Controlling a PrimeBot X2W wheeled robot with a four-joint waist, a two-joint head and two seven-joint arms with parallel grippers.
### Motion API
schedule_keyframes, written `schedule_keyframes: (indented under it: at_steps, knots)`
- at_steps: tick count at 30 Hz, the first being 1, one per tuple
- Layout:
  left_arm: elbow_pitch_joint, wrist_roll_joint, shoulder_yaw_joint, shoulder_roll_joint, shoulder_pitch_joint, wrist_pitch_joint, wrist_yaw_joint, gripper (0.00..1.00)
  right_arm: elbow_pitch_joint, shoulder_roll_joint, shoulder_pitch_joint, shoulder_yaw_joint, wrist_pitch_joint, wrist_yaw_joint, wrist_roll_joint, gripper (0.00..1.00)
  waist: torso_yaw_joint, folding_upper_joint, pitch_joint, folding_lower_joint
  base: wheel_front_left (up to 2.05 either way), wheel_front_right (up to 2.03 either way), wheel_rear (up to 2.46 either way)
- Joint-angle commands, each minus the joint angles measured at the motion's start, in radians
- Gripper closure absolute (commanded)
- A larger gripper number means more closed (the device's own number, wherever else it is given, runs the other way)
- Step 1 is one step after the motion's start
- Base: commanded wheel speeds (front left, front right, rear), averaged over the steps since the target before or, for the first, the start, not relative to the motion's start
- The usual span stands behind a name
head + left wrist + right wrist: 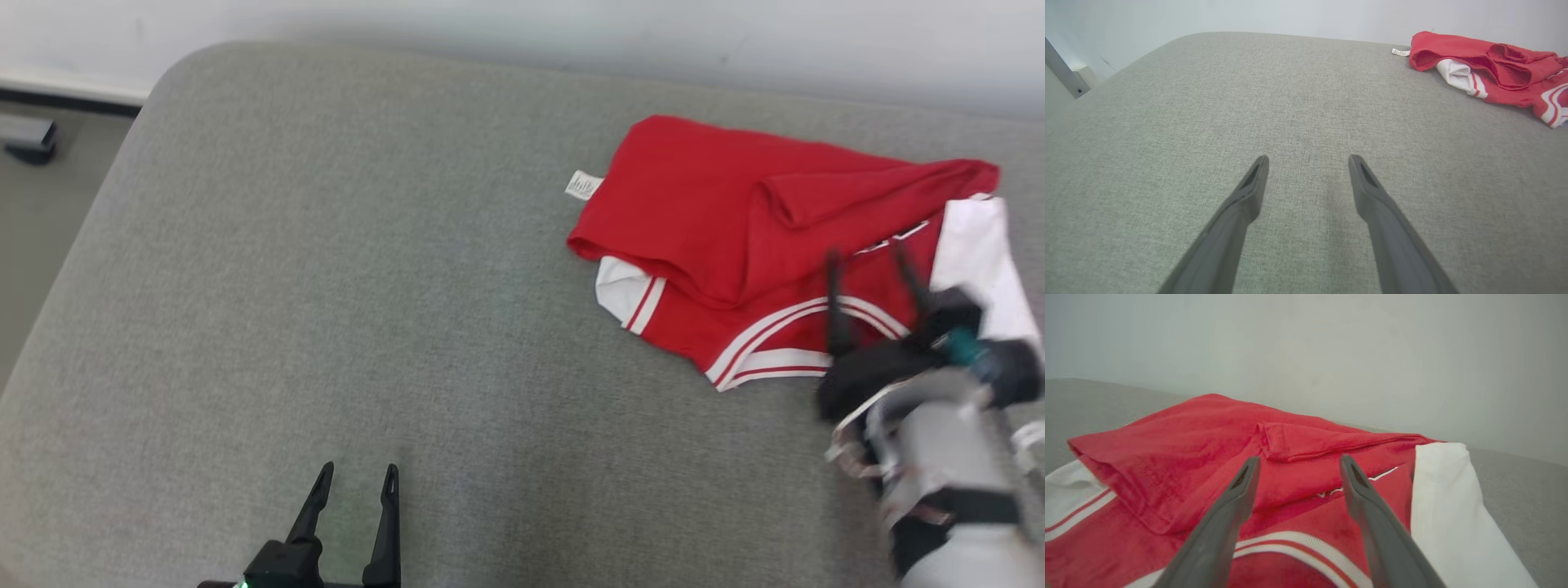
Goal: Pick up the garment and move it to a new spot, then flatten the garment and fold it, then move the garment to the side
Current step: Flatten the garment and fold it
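One garment, one grey cushion, two grippers: left gripper, right gripper.

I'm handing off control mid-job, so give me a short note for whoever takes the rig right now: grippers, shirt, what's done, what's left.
Left gripper: open, empty, over the bare grey fabric surface, well apart from the shirt.
Right gripper: open, empty, fingers over the near edge of the red and white shirt.
Shirt: lies partly doubled over at the far right of the surface, a little rumpled, its white label sticking out on the left.
Done: no proper fold looks made yet; the shirt sits off to one side.
Left: picking up the shirt and moving it to a new spot, flattening it, folding it and moving it to the side.
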Motion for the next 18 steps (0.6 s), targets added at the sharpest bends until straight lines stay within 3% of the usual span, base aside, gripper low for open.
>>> schedule_keyframes:
  at_steps: [1, 12, 18]
  knots:
    - [0.005, 0.007, 0.006, 0.000, 0.019, -0.004, 0.000, 0.00, -0.026, 0.026, 0.051, 0.046, -0.003, 0.001, 0.038, 0.00, -0.040, -0.0001, -0.045, 0.0000, 0.00, 0.00, 0.00]
    - [0.018, -0.001, 0.005, 0.001, 0.038, -0.004, -0.011, 0.00, -0.080, 0.048, 0.206, 0.320, -0.002, 0.001, 0.165, 0.00, -0.037, -0.0001, -0.068, 0.0000, 0.00, 0.00, 0.00]
    - [0.019, -0.004, 0.006, 0.000, 0.039, -0.004, -0.009, 0.00, -0.009, 0.043, 0.180, 0.345, -0.002, 0.001, 0.168, 0.00, -0.011, -0.0001, -0.062, 0.0000, 0.00, 0.00, 0.00]
